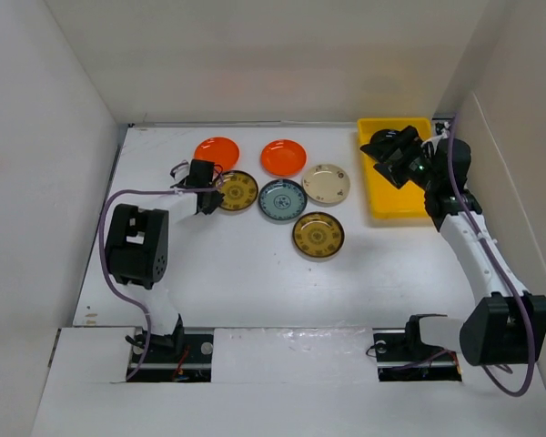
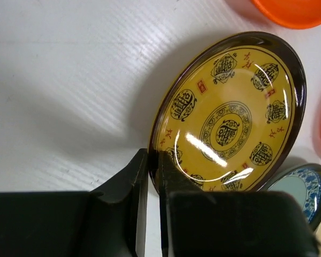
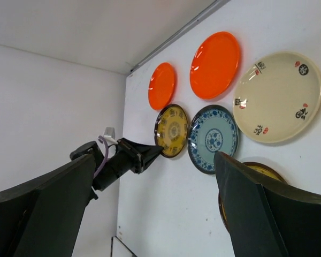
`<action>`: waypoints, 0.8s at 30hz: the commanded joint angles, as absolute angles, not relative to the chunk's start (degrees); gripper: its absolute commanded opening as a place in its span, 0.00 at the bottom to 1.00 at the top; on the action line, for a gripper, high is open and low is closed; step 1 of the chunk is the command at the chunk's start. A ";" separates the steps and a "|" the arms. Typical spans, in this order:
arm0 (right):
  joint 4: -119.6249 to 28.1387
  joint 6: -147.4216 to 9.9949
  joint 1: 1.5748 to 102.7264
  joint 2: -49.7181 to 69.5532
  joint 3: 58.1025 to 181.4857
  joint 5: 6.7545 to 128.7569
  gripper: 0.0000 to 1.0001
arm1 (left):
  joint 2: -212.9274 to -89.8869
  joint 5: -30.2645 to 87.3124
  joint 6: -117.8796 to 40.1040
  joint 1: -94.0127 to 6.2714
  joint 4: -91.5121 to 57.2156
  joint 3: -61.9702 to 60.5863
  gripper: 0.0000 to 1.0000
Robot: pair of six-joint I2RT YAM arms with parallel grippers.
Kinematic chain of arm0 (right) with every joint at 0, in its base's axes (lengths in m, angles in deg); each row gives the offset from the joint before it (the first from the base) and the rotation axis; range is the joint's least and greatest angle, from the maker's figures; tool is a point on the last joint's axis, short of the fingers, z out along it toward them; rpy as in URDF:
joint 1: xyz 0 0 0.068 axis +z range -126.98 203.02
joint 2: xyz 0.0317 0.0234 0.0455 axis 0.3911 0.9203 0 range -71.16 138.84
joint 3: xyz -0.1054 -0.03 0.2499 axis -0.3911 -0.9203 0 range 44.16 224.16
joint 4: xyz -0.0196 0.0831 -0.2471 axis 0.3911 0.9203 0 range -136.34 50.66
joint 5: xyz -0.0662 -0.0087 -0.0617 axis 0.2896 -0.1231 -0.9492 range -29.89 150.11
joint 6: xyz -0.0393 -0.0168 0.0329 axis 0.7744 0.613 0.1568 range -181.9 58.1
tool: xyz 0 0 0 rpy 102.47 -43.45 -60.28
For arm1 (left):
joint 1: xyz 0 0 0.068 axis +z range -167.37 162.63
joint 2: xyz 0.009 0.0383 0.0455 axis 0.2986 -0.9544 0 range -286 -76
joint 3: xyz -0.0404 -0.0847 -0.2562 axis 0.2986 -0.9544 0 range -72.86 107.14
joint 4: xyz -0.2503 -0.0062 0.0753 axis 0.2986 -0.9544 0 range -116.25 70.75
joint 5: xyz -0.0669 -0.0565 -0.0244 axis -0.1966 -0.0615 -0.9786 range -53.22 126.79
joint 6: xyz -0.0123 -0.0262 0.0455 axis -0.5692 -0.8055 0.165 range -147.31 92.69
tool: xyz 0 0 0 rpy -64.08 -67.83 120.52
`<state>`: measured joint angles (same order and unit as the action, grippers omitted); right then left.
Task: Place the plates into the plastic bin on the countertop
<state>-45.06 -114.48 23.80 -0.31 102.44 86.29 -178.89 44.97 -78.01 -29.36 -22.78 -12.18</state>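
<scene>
Nearest to us, both arms are bolted at the near edge of the white desk (image 1: 255, 291), and a wide bare strip of it lies between their bases and the first plate. The left arm (image 1: 136, 246) folds at a raised elbow close to the left wall (image 1: 45, 182), then reaches forward and inward with its wrist low. The left fingers (image 2: 123, 187) are drawn close together, pinching the near rim of a brown-gold patterned plate (image 2: 230, 118), one finger outside the rim and one on its inner face. We cannot tell whether that plate is lifted clear of the desk.

To the right and nearer the bases, a second brown-gold plate (image 1: 318, 235) lies flat with bare desk on its near side. The teal-patterned plate (image 1: 282, 199) sits just beside the pinched plate, and the cream plate (image 1: 326, 184) is just beyond it to the right. Farther back, the left orange plate (image 1: 217, 152) and the right orange plate (image 1: 283, 157) lie near the back wall (image 1: 273, 55).

The right arm (image 1: 478, 255) stretches forward along the right wall (image 1: 519, 164). Its wrist hangs over the far half of the yellow plastic bin (image 1: 396, 202) in the far right corner. The right fingers (image 3: 267, 214) are spread wide apart. The near half of the bin shows bare yellow.
</scene>
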 commanded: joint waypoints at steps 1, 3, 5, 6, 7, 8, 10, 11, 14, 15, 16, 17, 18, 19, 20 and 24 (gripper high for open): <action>-47.04 -111.83 24.86 -1.21 102.61 89.03 0.98 | -174.54 47.85 -77.84 -29.59 -29.09 -15.11 0.00; -47.04 -107.80 26.62 0.98 103.92 91.74 0.98 | -168.57 48.39 -77.85 -29.59 -29.71 -15.73 0.00; -50.80 -106.03 30.29 2.66 103.93 95.61 0.98 | -163.14 48.39 -76.71 -29.59 -29.71 -16.52 0.00; -51.95 -104.80 31.80 4.14 103.93 95.62 0.98 | -161.53 49.52 -76.09 -30.98 -31.28 -15.74 0.00; -53.09 -103.92 33.12 4.94 103.93 96.49 0.96 | -160.13 49.53 -75.30 -31.86 -31.29 -15.04 0.00; -54.67 -103.21 35.83 5.82 103.93 96.50 0.96 | -158.81 49.53 -73.12 -32.74 -31.29 -13.99 0.00; -56.61 -101.20 38.31 8.71 103.93 98.25 0.94 | -154.85 44.48 -70.13 -34.24 -29.90 -13.45 0.00; -57.32 -101.19 39.45 9.69 103.93 98.78 0.93 | -153.62 41.56 -68.72 -34.25 -28.93 -14.23 0.00; -58.12 -99.52 43.32 13.12 105.15 97.30 0.93 | -148.96 30.51 -66.86 -34.25 -24.36 -16.43 0.00; -58.12 -99.52 43.94 13.82 105.16 97.29 0.93 | -148.17 28.28 -66.86 -34.25 -24.35 -16.44 0.00; -58.72 -99.52 44.72 14.44 105.16 97.29 0.93 | -146.59 25.82 -66.25 -34.25 -22.00 -17.31 0.00; -59.51 -99.52 44.73 15.14 105.16 97.29 0.93 | -146.06 21.01 -66.24 -34.25 -21.45 -17.31 0.00; -60.39 -99.52 45.43 15.15 105.16 97.29 0.92 | -145.53 19.05 -65.63 -34.25 -21.45 -17.31 0.00; -61.18 -100.13 46.13 15.75 105.16 97.29 0.92 | -144.83 16.94 -65.63 -34.25 -21.45 -17.31 0.00; -61.71 -100.13 46.14 16.46 105.16 96.77 0.92 | -144.82 12.92 -65.02 -34.77 -20.06 -17.31 0.00; -63.47 -101.44 46.75 17.87 105.16 96.77 0.90 | -142.71 9.02 -65.01 -34.77 -19.52 -17.31 0.00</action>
